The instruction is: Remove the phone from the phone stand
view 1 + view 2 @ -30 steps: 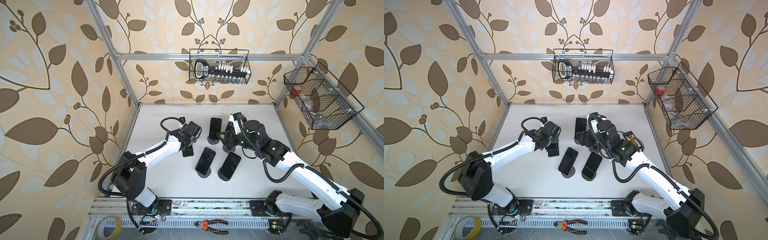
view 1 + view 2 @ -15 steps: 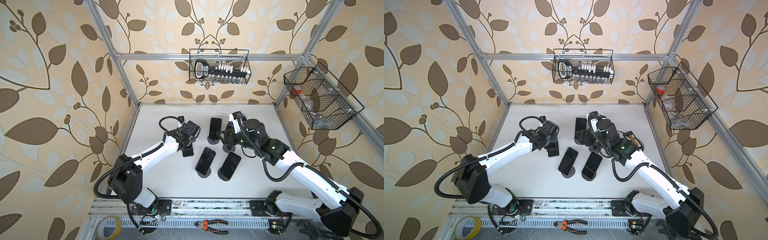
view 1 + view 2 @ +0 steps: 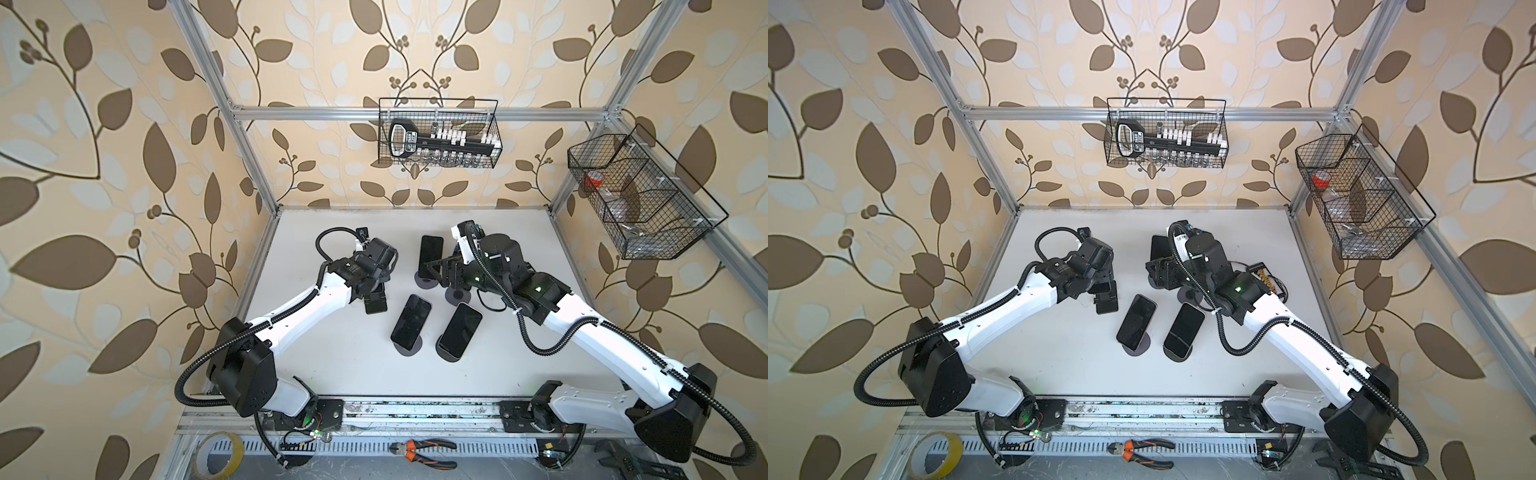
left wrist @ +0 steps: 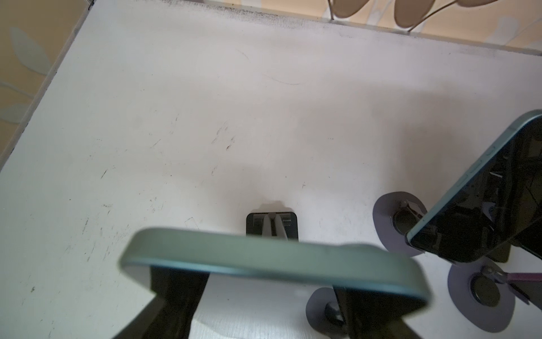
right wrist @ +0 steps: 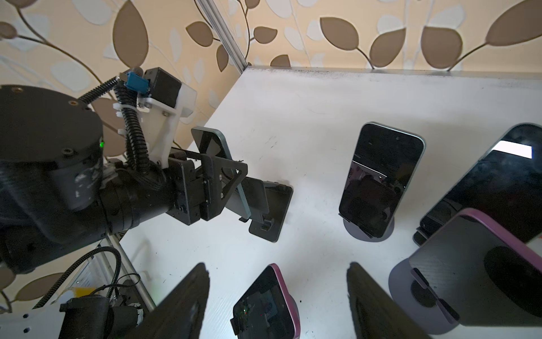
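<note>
Where left gripper clamps teal phone, black stand seemingly half hidden.

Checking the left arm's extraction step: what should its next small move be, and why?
Probably raise the teal phone straight up, clear of the black stand, before carrying it sideways. The left gripper is shut on the phone's edges, but the phone's lower end sits close by the stand's lip, so a sideways move now might snag it or tip the stand.

No writing can be read.
A black tool in the wire basket on the back wall carries a pale-lettered label, too small to make out.
</note>
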